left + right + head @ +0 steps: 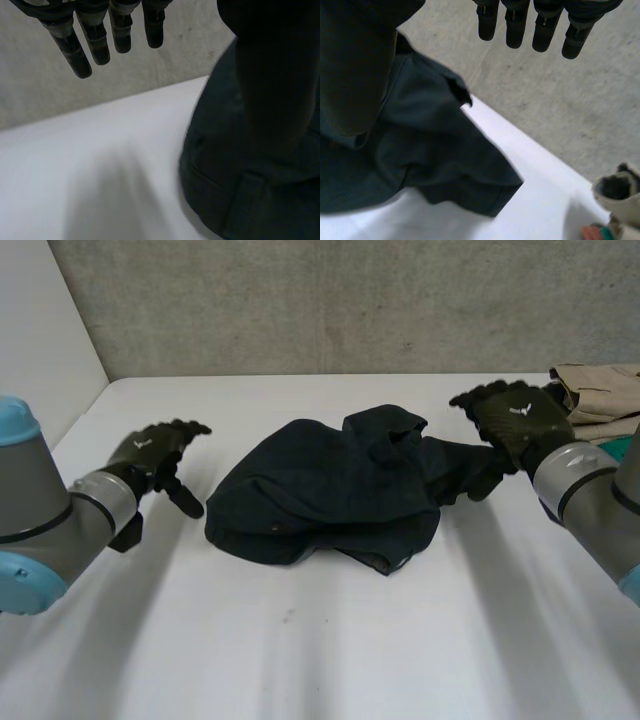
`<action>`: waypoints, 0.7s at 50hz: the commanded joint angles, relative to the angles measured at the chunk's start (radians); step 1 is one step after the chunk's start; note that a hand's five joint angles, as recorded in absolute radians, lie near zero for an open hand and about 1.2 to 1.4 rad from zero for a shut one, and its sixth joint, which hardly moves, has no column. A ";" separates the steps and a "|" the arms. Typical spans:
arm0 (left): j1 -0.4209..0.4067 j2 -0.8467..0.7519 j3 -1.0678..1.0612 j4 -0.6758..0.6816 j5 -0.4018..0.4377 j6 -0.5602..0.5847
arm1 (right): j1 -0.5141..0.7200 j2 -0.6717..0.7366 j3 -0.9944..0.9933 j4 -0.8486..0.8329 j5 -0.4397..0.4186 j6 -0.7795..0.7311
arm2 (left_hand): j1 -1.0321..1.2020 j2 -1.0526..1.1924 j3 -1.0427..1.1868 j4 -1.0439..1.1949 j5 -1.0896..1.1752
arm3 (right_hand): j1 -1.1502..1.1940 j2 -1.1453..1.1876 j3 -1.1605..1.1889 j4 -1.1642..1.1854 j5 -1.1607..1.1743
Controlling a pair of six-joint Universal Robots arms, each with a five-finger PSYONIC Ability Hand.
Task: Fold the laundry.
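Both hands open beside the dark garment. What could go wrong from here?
1. The dark garment lies bunched, folds overlapping; a pinch by the right hand at the sleeve may catch several layers.
2. The beige clothes sit close beside that hand; spreading outward could knock them.
3. The left hand is off the cloth; a one-sided pull may drag it.

A white table (320, 660) stands before a grey concrete wall (300, 300).

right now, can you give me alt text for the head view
A crumpled dark garment lies in a heap on the white table, not yet folded. The left hand is open beside it, apart from the cloth; the right hand is open at its other end. Beige clothes sit at the table's far right.
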 commanded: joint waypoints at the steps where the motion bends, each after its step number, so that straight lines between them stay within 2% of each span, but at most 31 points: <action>1: -0.011 -0.135 0.069 0.027 0.038 -0.064 | -0.010 0.033 0.053 -0.009 -0.007 -0.006 | -0.030 -0.034 -0.040 -0.032 -0.048 | -0.055 -0.035 -0.036 -0.036 -0.050; 3: -0.020 -0.181 0.103 0.037 0.051 -0.086 | -0.010 0.039 0.071 -0.021 -0.007 -0.004 | -0.024 -0.028 -0.033 -0.026 -0.042 | -0.055 -0.035 -0.036 -0.036 -0.050; 8: -0.044 -0.249 0.169 0.030 0.071 -0.120 | -0.010 0.035 0.105 -0.058 0.001 -0.004 | 0.372 0.368 0.363 0.370 0.354 | -0.055 -0.035 -0.036 -0.036 -0.050; 9: -0.049 -0.264 0.187 0.022 0.066 -0.124 | -0.012 0.033 0.114 -0.069 0.005 -0.006 | 0.690 0.686 0.680 0.688 0.672 | -0.055 -0.035 -0.036 -0.036 -0.050; 11: -0.049 -0.272 0.208 0.011 0.052 -0.124 | -0.013 0.027 0.120 -0.075 0.011 -0.006 | 1.114 1.110 1.104 1.112 1.096 | -0.055 -0.035 -0.036 -0.036 -0.050; 12: -0.045 -0.271 0.231 -0.002 0.025 -0.123 | -0.016 0.022 0.123 -0.080 0.016 -0.006 | 1.191 1.187 1.181 1.189 1.173 | -0.055 -0.035 -0.036 -0.036 -0.050; 15: -0.032 -0.249 0.276 -0.032 -0.044 -0.109 | -0.022 0.012 0.123 -0.080 0.017 -0.006 | 1.192 1.188 1.182 1.190 1.174 | -0.055 -0.035 -0.036 -0.036 -0.050; 16: -0.023 -0.219 0.308 -0.045 -0.102 -0.091 | -0.028 0.004 0.123 -0.081 0.016 -0.008 | 1.192 1.188 1.182 1.190 1.174 | -0.055 -0.035 -0.036 -0.036 -0.050; 20: -0.009 -0.118 0.395 -0.036 -0.225 -0.028 | -0.036 -0.015 0.123 -0.081 0.011 -0.008 | 1.192 1.188 1.182 1.190 1.174 | -0.055 -0.035 -0.036 -0.036 -0.050; 22: -0.011 -0.076 0.437 -0.004 -0.245 -0.008 | -0.036 -0.022 0.123 -0.084 0.010 -0.006 | 1.192 1.188 1.182 1.190 1.174 | -0.055 -0.035 -0.036 -0.036 -0.050; 26: -0.028 -0.010 0.527 0.106 -0.213 0.006 | -0.036 -0.038 0.125 -0.083 0.010 -0.004 | 1.192 1.188 1.182 1.190 1.174 | -0.055 -0.035 -0.036 -0.036 -0.050; 30: -0.089 0.006 0.589 0.181 -0.124 -0.002 | -0.039 -0.051 0.131 -0.086 0.010 -0.003 | 1.192 1.188 1.182 1.190 1.174 | -0.055 -0.035 -0.036 -0.036 -0.050; 35: -0.208 -0.034 0.592 0.215 -0.005 -0.037 | -0.051 -0.061 0.142 -0.093 0.010 0.003 | 1.192 1.188 1.182 1.190 1.174 | -0.055 -0.035 -0.036 -0.036 -0.050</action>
